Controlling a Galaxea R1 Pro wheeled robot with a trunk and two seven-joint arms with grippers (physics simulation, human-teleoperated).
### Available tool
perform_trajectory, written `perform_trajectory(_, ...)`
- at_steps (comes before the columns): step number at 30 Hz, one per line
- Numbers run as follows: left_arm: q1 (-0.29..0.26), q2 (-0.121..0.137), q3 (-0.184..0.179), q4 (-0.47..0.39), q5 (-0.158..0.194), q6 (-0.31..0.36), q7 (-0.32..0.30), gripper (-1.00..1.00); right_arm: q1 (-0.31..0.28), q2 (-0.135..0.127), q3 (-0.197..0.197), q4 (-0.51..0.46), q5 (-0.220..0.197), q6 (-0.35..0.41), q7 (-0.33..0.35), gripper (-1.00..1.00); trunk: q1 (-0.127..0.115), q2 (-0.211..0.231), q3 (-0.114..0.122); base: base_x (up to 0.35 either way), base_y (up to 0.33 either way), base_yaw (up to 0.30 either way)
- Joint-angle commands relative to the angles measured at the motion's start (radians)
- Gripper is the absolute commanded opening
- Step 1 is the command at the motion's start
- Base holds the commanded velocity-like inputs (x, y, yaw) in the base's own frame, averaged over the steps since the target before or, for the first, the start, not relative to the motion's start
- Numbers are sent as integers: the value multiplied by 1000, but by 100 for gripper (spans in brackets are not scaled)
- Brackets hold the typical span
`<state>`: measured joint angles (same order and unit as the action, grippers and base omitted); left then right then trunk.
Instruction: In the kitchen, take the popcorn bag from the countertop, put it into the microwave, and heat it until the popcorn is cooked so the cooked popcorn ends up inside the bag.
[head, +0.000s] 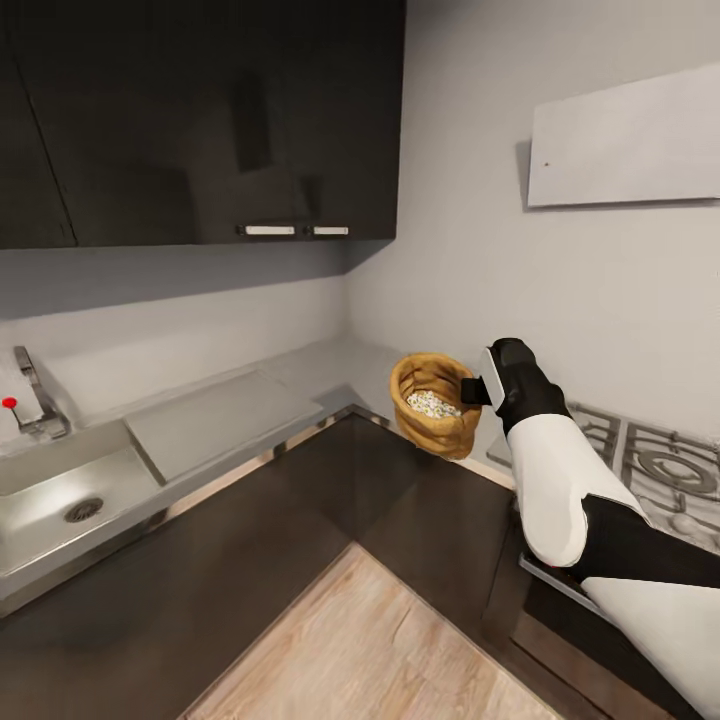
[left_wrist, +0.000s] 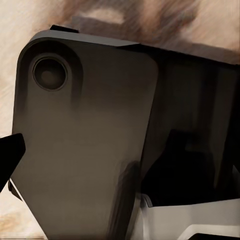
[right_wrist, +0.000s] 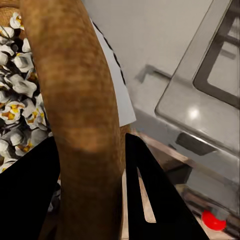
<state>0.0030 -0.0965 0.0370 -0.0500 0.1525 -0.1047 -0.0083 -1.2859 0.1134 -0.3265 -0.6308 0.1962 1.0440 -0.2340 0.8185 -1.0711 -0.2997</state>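
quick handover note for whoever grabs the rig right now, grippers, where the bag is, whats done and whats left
Right gripper: shut on the rolled rim of the popcorn bag, one finger inside, one outside. The bag hangs in the air, tilted, over the cabinet fronts just off the countertop corner and beside the gas hob.
Left gripper: the left wrist view is too close to a dark surface to tell its state.
Popcorn: pale, puffed pieces sit inside the bag.
Done: bag lifted off the counter.
Left: find the microwave, put the bag in, shut the door and run it.
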Motion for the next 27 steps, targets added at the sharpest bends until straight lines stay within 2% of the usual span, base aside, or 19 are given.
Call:
perform_trajectory(1,0,0,3,-1,5,-1,-1,100,-1,2,-6,-1,9,3,4,-100,0,-1,-1,-345,0,0)
perform_trajectory(27,0,0,3,-1,6,-2,-1,100,-1,-3,-9,5,8,3,7,-100,0,-1,-1,-345,0,0)
